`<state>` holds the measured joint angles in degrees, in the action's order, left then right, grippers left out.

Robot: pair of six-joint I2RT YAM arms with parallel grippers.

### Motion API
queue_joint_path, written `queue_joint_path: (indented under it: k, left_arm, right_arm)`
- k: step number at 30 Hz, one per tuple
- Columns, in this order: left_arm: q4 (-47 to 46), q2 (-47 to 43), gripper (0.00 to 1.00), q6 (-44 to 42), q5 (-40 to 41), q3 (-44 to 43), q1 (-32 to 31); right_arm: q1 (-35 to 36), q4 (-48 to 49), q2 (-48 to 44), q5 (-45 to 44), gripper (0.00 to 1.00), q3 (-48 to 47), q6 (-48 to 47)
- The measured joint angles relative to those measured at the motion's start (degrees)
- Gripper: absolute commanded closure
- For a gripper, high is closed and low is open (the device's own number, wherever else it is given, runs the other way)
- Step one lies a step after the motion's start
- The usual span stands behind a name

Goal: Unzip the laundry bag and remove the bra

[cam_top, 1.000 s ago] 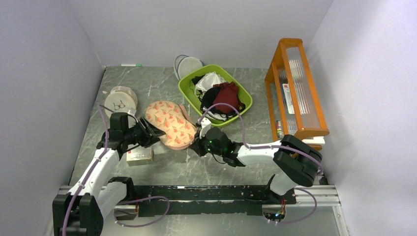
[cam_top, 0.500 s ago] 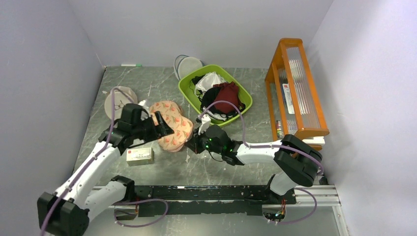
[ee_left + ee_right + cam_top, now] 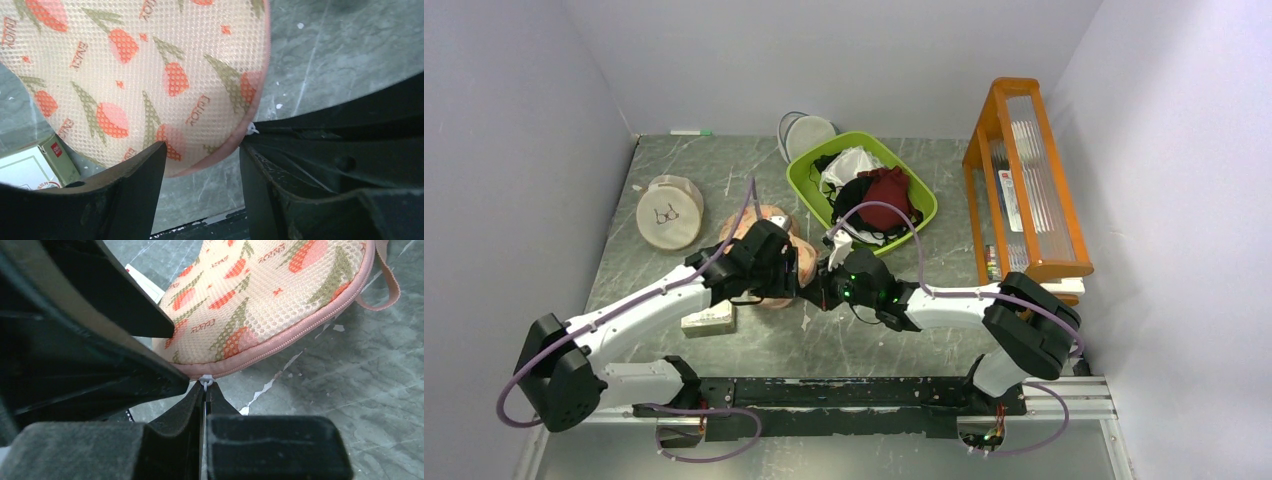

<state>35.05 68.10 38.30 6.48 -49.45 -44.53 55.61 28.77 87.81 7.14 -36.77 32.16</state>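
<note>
Nearest, the right gripper (image 3: 206,388) is seen clamped shut on the small white zip pull (image 3: 206,380) at the rim of the laundry bag (image 3: 270,295). Its two fingers are pressed together, with only the tip of the pull showing above them. Just to its left, the left gripper (image 3: 202,145) is held with its jaws apart, and the bag's rounded end is framed in the gap. One fingertip (image 3: 152,155) is seen at the bag's rim, but whether the fabric is pressed cannot be told. The pink zip along the rim facing the right gripper is seen closed. A pink loop strap (image 3: 385,282) is attached at the bag's edge, beyond and to the right of the right gripper's fingers.

A small box (image 3: 707,319) is laid on the marble-patterned table (image 3: 754,170), to the left of the left gripper and nearer the arm bases, close by the bag. Farther out, beyond and left of the left gripper, a round beige pouch (image 3: 669,212) with a black bra drawing is laid flat, apart from the bag. Beyond the right gripper a green basket (image 3: 807,200) is set — a dark red garment (image 3: 886,188) is heaped in it with white and black fabric. Past the basket a round white mesh pouch (image 3: 809,133) is found, and far to the right of the right gripper an orange rack (image 3: 1024,180) is stood by the wall.
</note>
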Motion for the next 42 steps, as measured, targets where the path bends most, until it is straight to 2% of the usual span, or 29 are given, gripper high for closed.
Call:
queue_joint_path:
  k: [6,15,18,20,26,33,37,38,42]
  left_arm:
    - [-0.1,2.3,0.52,-0.7,1.5,0.0,-0.3]
    - [-1.2,3.8,0.87,-1.4,1.5,0.4,-0.6]
    - [-1.9,3.7,0.93,-1.0,1.4,1.2,-0.6]
    - [-2.3,3.5,0.93,-0.8,1.3,2.1,-0.6]
    - [-2.3,1.3,0.93,1.7,1.0,5.5,-0.7]
    - [-1.9,-1.0,0.93,7.7,2.4,8.0,-0.7]
    - [-1.8,-1.8,0.92,9.3,2.8,8.7,-0.7]
    - [-1.6,-2.1,0.84,9.3,2.8,8.8,-0.7]
    - [-0.5,-4.0,0.37,8.4,2.7,8.8,-0.7]
  right_arm:
    - [0.0,0.0,0.1,1.2,1.0,0.0,0.0]
    - [0.0,-0.5,0.7,1.6,1.0,0.0,0.0]
    - [0.0,-0.9,1.0,1.4,1.0,0.0,0.0]
    - [0.0,-1.2,1.0,1.2,1.0,0.3,0.0]
    - [-0.7,-2.4,0.9,-0.5,1.0,2.6,-0.5]
    - [-7.4,-4.7,0.2,-0.4,1.0,4.7,-4.5]
    - [-8.0,-6.0,-0.9,1.6,1.0,4.8,-7.1]
    - [-8.0,-5.9,-1.4,2.7,1.0,5.0,-7.6]
    - [-6.9,-4.5,-2.6,5.2,1.0,7.1,-7.5]
